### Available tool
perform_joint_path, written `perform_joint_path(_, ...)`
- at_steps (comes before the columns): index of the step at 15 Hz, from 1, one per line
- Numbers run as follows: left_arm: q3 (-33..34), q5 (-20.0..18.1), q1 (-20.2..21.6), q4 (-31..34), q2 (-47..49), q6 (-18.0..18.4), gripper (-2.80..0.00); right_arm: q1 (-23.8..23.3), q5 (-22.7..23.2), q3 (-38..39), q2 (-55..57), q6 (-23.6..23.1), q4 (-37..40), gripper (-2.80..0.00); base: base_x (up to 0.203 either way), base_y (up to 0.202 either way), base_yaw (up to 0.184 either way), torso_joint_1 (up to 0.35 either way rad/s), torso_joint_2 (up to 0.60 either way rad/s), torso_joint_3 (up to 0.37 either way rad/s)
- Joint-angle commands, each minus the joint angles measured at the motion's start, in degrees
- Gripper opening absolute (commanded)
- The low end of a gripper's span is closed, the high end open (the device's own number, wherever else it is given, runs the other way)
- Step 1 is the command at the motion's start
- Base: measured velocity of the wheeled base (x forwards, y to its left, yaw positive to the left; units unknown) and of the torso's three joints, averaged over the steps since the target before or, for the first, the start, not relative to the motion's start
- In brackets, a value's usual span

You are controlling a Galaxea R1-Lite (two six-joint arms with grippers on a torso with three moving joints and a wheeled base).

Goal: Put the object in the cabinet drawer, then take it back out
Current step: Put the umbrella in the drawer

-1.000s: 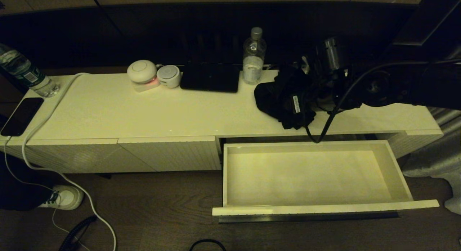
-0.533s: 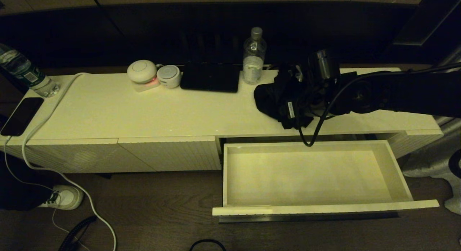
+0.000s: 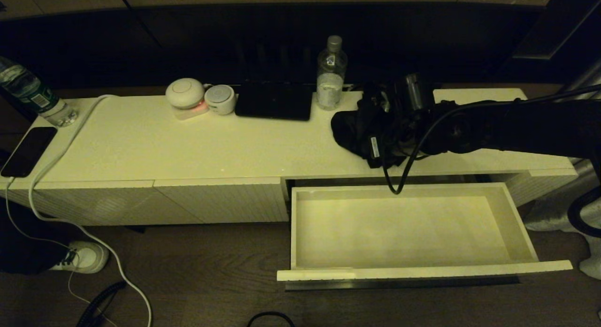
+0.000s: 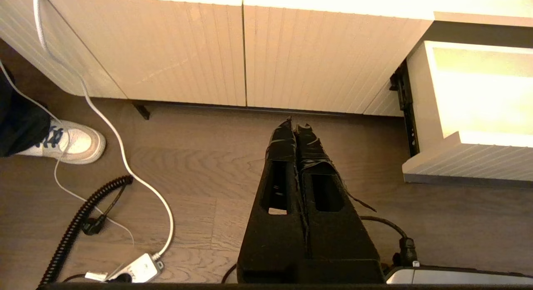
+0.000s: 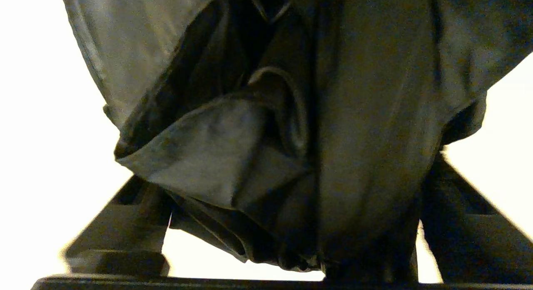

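The object [image 3: 350,125], a black crumpled fabric bundle, lies on the cabinet top behind the open cabinet drawer [image 3: 296,224]. My right gripper [image 3: 373,130] reaches in from the right and is down on the bundle. In the right wrist view the gripper [image 5: 291,186] is open: its fingers [image 5: 125,223] stand wide apart on either side, with folds of the object [image 5: 358,115] filling the gap between them. The drawer's pale inside holds nothing. My left gripper [image 4: 295,125] is shut and empty, parked over the wooden floor beside the drawer front [image 4: 470,161].
A water bottle [image 3: 331,76], a black flat pad [image 3: 274,102] and two white round devices [image 3: 188,95] stand along the back of the cabinet top. Another bottle [image 3: 33,95], a phone [image 3: 28,151] and a white cable [image 3: 61,148] are at far left. My arm's cable [image 3: 399,177] hangs over the drawer's back edge.
My right arm has moved down, lowering the gripper onto the black bundle. The bundle has stayed on the cabinet top. The drawer has not moved.
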Motion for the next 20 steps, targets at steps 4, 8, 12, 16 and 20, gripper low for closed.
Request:
perform_joint_path(4,0.0,0.0,0.0,0.0,-0.1,-0.1,-2.80,0.1,1.0,0.3,0.2,0.1,0.9,-2.80,0.000,0.000,0.000,0.000,0.00,0.000)
perform_joint_path(8,0.0,0.0,0.0,0.0,-0.1,-0.1,-2.80,0.1,2.0,0.8,0.3,0.1,2.7,-2.80,0.000,0.000,0.000,0.000,0.00,0.000)
perform_joint_path(12,0.0,0.0,0.0,0.0,-0.1,-0.1,-2.80,0.2,1.8,1.9,-0.3,-0.9,2.7,-2.80,0.000,0.000,0.000,0.000,0.00,0.000)
perform_joint_path(16,0.0,0.0,0.0,0.0,-0.1,-0.1,-2.80,0.2,1.6,4.3,-5.2,-5.6,2.6,-2.80,0.000,0.000,0.000,0.000,0.00,0.000)
perform_joint_path(20,0.0,0.0,0.0,0.0,-0.1,-0.1,-2.80,0.1,2.1,13.9,-16.0,-16.2,1.9,-2.80,0.000,0.000,0.000,0.000,0.00,0.000)
